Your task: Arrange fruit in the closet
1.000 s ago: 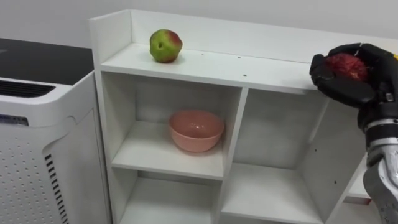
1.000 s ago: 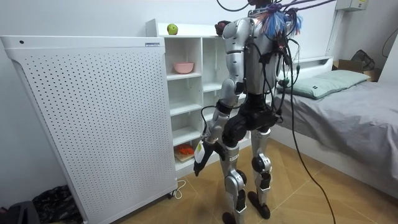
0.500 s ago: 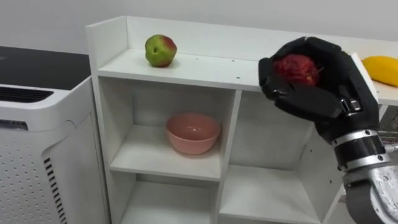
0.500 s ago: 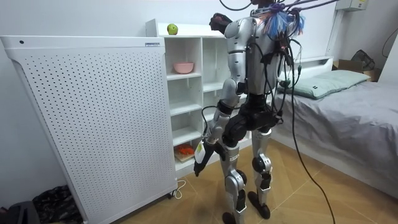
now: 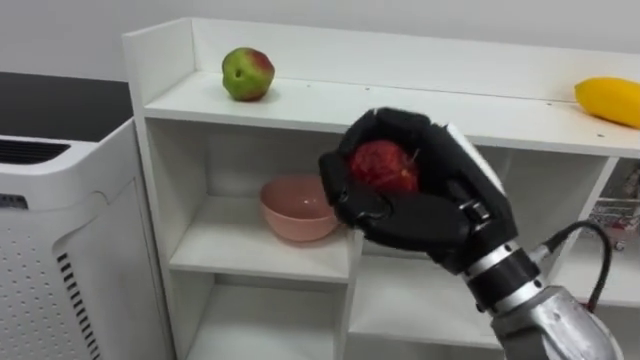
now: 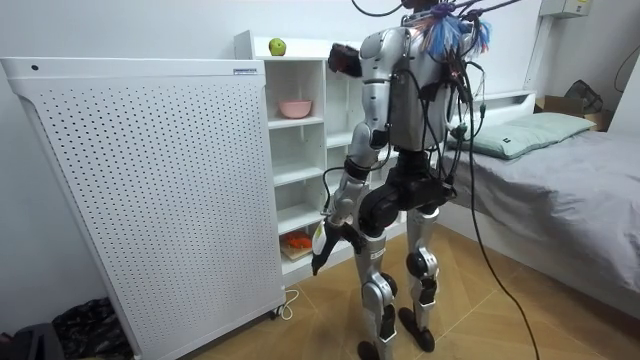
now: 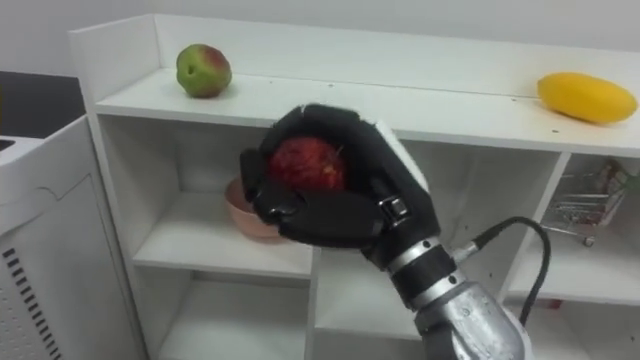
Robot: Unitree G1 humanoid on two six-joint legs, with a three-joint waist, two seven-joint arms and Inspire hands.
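Observation:
My right hand is shut on a dark red round fruit, held in front of the white closet just below its top shelf. The hand partly covers a pink bowl standing in the upper left compartment. A green-red apple sits at the left of the top shelf, and a yellow fruit lies at the right. In the room view I stand facing the closet, my right hand raised and my left hand hanging low by my thigh.
A white perforated appliance stands against the closet's left side. A small wire basket sits in a compartment at the right. Orange items lie on a low shelf. A bed stands behind me.
My right hand has carried the red fruit leftward and lower, from the right end of the top shelf to in front of the bowl compartment. The head camera has shifted right.

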